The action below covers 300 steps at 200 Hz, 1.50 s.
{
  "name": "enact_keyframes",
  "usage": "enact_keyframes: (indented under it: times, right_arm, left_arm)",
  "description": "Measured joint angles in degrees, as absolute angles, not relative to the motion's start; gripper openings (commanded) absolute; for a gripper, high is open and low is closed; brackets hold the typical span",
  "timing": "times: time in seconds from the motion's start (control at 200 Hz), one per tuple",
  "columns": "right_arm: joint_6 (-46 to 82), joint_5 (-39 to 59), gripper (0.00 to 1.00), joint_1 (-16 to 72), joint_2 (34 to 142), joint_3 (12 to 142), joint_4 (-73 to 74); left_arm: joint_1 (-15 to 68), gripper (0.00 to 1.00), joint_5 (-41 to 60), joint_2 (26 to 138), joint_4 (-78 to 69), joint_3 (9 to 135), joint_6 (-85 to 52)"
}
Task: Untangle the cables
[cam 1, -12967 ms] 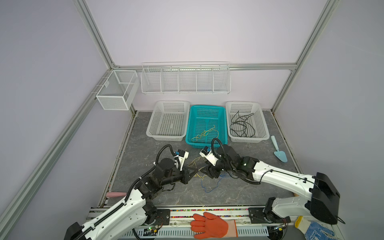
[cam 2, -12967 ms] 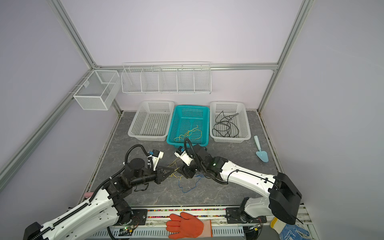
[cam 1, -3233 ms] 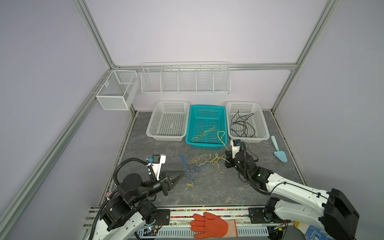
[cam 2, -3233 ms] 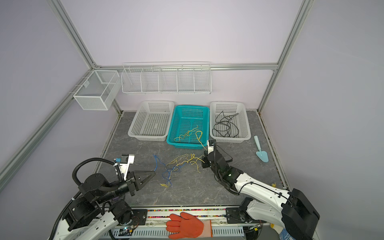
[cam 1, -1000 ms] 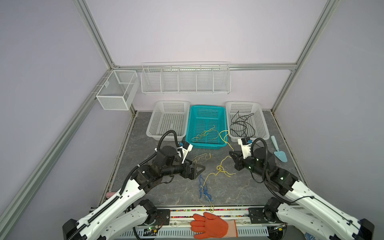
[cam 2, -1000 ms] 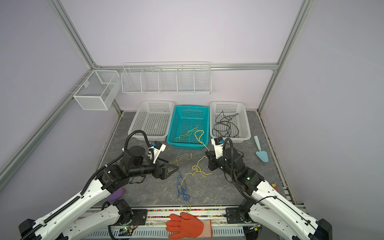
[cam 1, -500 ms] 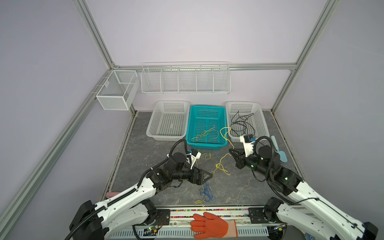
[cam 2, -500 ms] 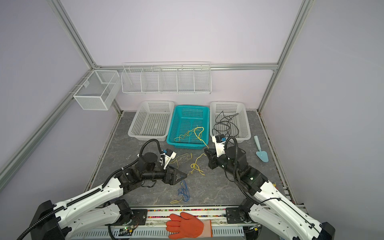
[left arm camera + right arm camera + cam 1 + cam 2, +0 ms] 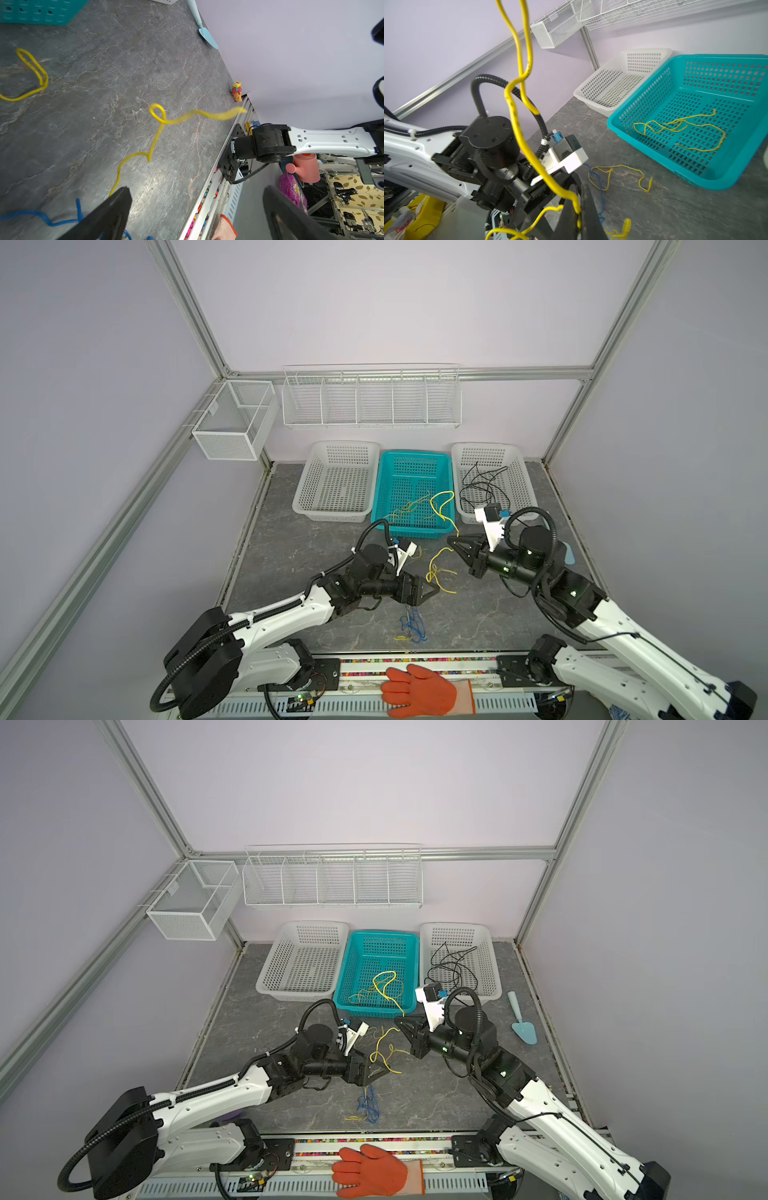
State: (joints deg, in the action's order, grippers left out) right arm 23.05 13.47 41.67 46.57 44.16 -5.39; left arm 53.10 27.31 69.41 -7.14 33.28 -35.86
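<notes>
My right gripper [image 9: 451, 540] [image 9: 399, 1020] [image 9: 578, 211] is shut on a thick yellow cable [image 9: 435, 568] [image 9: 517, 116]. The cable loops in the air above the jaws, and below them hangs in loops to the table. To its left, low over the table, my left gripper [image 9: 432, 585] [image 9: 380, 1067] [image 9: 197, 207] stands open beside the hanging loops [image 9: 158, 133] and holds nothing. A blue cable [image 9: 412, 624] [image 9: 41, 216] lies bunched near the front rail. Thin yellow cable [image 9: 679, 124] lies in the teal basket. Black cables [image 9: 484, 489] lie in the right white basket.
Two white baskets [image 9: 336, 485] [image 9: 519, 472] flank the teal one at the back. A light blue spatula [image 9: 521, 1021] lies by the right wall, and a small toy [image 9: 236, 93] sits near that wall. An orange glove [image 9: 424, 693] lies on the front rail. Wire racks [image 9: 370, 398] hang on the back wall.
My left gripper has moved right, close to the hanging yellow cable, still open. My right gripper has lifted a little and shifted left with the yellow cable in it.
</notes>
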Motion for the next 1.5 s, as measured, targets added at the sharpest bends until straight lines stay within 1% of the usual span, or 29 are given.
enact_keyframes:
  times: [0.17,0.31,0.38,0.53,0.755,0.93,1.09,1.195,1.315,1.5]
  right_arm:
    - [23.59,13.67,0.06,41.74,46.57,44.21,-5.32]
    - [23.49,7.86,0.06,41.65,46.87,47.33,-8.69]
    - [23.38,4.86,0.06,40.99,49.34,51.16,-11.53]
    - [23.38,1.39,0.06,37.60,60.58,61.04,-15.64]
    - [23.44,0.89,0.06,33.95,80.99,75.07,-21.37]
    - [23.35,0.91,0.07,31.90,95.72,85.62,-23.55]
    - [23.42,0.93,0.09,30.44,106.54,94.43,-26.15]
    - [23.55,0.99,0.11,29.78,111.70,98.83,-28.03]
    - [23.53,0.89,0.14,29.43,115.15,102.50,-30.22]
    - [23.31,0.84,0.24,29.39,116.20,105.89,-32.93]
  left_arm:
    - [53.23,1.00,26.59,70.74,-7.95,33.28,-35.79]
    - [53.28,1.00,24.34,70.00,-6.48,33.28,-34.87]
    - [53.28,1.00,22.31,68.42,-4.36,33.28,-34.15]
    - [53.28,1.00,15.77,63.07,0.30,32.86,-33.61]
    - [53.25,1.00,7.51,54.57,5.30,29.23,-34.72]
    - [53.25,1.00,3.42,48.21,8.93,26.35,-36.51]
    - [53.15,1.00,1.48,44.95,10.52,24.56,-38.22]
    - [53.15,1.00,1.17,44.27,11.05,23.68,-39.03]
    - [53.10,1.00,1.02,44.25,11.20,22.90,-39.46]
    - [52.99,0.99,0.91,44.84,11.27,22.85,-39.48]
